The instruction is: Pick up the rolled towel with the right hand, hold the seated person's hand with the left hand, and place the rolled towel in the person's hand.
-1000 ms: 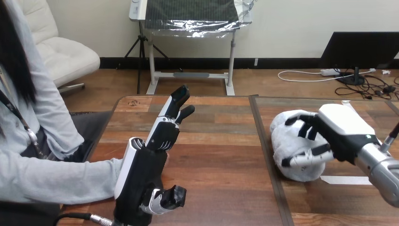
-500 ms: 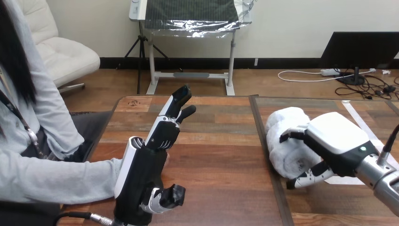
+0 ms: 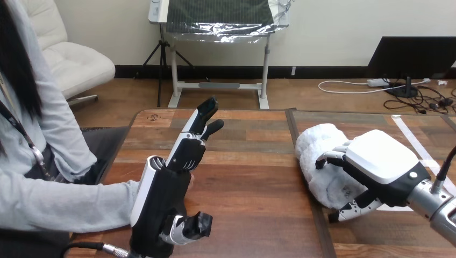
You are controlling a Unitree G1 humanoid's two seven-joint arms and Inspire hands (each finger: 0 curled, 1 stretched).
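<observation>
head view: right hand [image 3: 383, 164], right of frame, fingers curled round the rolled towel [image 3: 314, 151] to lift it; left hand [image 3: 161, 200], lower left, fingers straight, against the person's sleeve [image 3: 70, 207], likely as support.

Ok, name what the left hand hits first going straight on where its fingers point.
Likely nothing: the black-and-white left hand points over the brown wooden table toward its far edge; depth unclear.
</observation>
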